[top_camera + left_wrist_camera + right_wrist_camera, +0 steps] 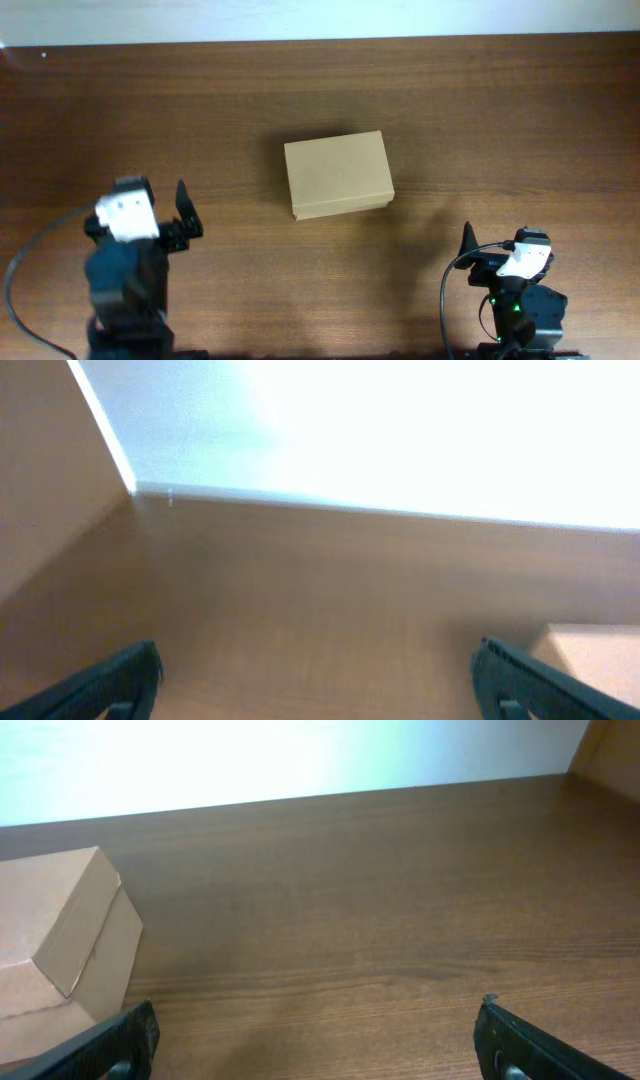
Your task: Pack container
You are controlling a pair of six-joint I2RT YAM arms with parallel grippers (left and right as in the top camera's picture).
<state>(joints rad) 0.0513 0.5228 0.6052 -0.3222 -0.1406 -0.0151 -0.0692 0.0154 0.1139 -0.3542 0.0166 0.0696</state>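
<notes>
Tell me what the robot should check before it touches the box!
1. Container sits flat on the table: ok.
2. Lid open for packing: not ok, it lies shut.
3. Left pincer open, holding nothing: ok.
4. Right pincer open, holding nothing: ok.
5. What is inside the container: cannot tell, the lid hides it.

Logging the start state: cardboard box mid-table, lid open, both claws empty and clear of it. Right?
Not quite: the overhead view shows the cardboard box with its lid shut. The rest holds: it sits mid-table, and the left claw and right claw are empty, clear of it.
</notes>
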